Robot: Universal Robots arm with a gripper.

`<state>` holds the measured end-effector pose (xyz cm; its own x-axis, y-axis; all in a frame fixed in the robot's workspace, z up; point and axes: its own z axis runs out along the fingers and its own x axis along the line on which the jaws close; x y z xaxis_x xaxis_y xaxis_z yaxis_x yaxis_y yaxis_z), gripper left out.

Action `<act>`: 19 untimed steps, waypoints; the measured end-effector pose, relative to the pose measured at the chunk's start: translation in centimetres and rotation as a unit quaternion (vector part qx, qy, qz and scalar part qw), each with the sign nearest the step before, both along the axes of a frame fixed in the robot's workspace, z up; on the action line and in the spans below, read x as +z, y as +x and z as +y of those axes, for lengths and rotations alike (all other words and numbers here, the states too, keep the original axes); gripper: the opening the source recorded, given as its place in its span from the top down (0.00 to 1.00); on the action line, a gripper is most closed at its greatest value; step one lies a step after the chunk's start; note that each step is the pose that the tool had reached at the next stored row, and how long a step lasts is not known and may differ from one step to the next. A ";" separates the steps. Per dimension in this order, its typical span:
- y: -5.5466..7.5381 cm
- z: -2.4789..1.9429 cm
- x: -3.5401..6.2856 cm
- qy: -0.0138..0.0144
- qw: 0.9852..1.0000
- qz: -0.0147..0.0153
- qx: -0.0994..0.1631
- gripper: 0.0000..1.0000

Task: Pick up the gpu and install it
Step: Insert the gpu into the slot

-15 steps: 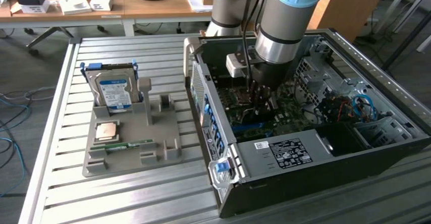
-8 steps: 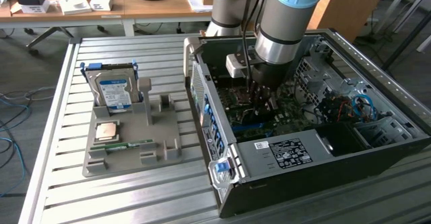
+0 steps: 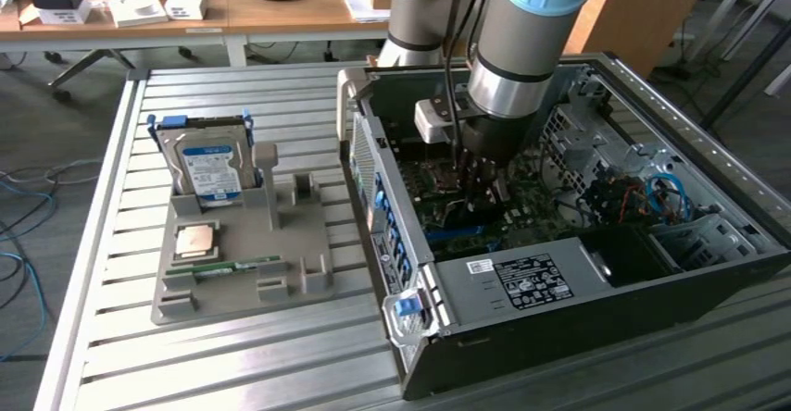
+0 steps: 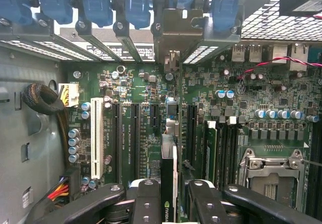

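A: What is the hand (image 4: 168,204) gripping?
B: It is clamping the thin dark gpu card (image 4: 169,183), showing a green logo, edge-on over the green motherboard (image 4: 136,90) inside the open black computer case (image 3: 692,272).

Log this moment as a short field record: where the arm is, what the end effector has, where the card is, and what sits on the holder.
arm: reaching down into the open computer case
end effector: closed on the gpu, held edge-on between its fingers
gpu position: over the motherboard, bracket end toward the rear slot openings; whether it is seated cannot be told
parts holder: carries the hard drive upright and the memory stick standing on its long edge
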<state>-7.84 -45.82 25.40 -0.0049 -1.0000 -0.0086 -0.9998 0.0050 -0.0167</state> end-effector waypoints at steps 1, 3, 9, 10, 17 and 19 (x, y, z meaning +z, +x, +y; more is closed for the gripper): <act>0.0 0.00 -0.01 0.000 1.000 0.000 0.000 0.74; 0.0 0.00 -0.06 0.000 1.000 0.000 0.000 0.74; 0.0 0.00 -0.12 0.000 1.000 0.000 0.000 0.74; 0.0 0.00 -0.13 0.000 1.000 0.000 0.000 0.74; 0.0 0.00 -0.21 0.000 1.000 0.000 0.000 0.74; 0.0 0.00 -0.21 0.000 1.000 0.000 0.000 0.74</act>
<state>-7.84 -45.82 25.19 -0.0049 -1.0000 -0.0085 -0.9998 0.0050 -0.0167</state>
